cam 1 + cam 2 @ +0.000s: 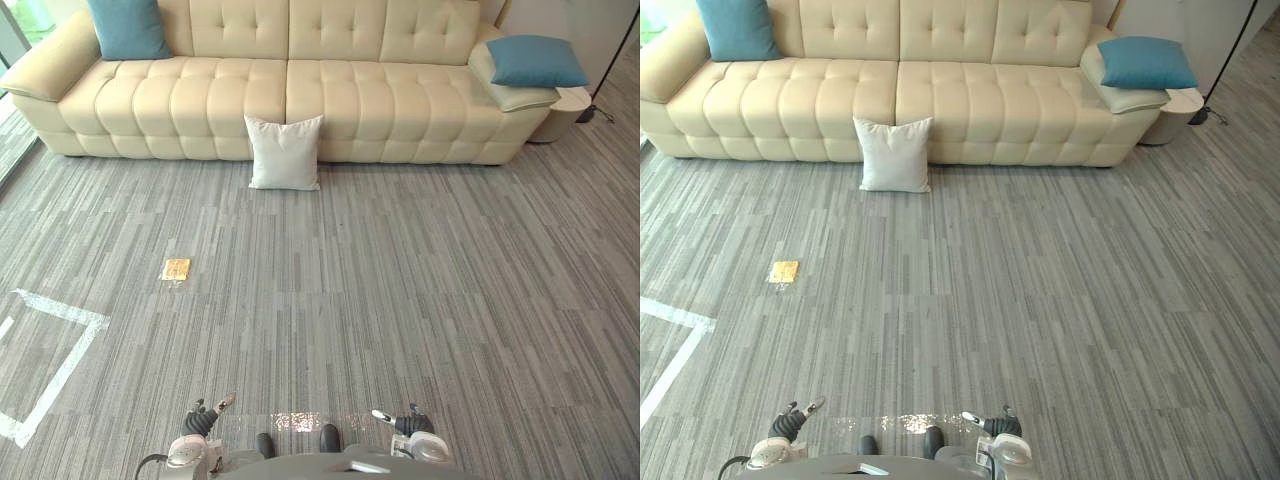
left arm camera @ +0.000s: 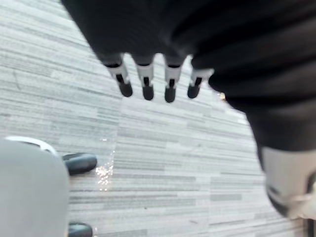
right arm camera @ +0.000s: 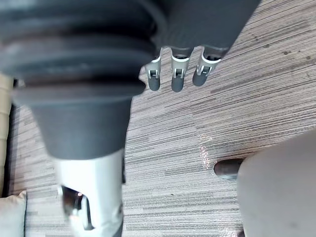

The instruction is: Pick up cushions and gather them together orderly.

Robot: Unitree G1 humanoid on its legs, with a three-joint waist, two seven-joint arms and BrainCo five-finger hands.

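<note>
both hands hang low at the near edge over the carpet: left hand and right hand, fingers straight and loose, holding nothing. white cushion stands on the floor against the sofa front. one blue cushion leans at the sofa's left end, another blue cushion lies on its right armrest.
</note>
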